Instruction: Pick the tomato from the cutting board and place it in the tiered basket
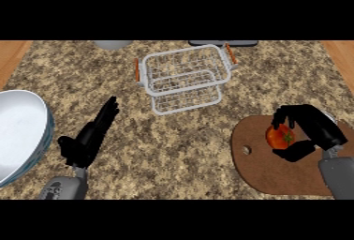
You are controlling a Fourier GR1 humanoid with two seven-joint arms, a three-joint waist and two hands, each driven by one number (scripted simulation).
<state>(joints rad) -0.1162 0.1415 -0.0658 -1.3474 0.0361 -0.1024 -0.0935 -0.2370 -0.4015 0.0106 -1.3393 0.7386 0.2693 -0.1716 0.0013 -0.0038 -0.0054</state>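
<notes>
At the worktop's right edge, on the cutting board [276, 176], the tomato [279, 138] is gripped by the curled right hand [317, 127]. The left hand [84, 144] is held open, fingers straight, near-left. The tiered basket [185, 77] is set mid-rear.

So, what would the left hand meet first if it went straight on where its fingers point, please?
Likely the wire basket, at its left end by the orange handle; only counter lies before it. Depth is unclear, so the left hand may miss.

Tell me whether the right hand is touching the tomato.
Touching. In the head view the right hand curls round the tomato on the cutting board: fingers overlap its top edge, thumb meets its lower side, no gap showing.
</notes>
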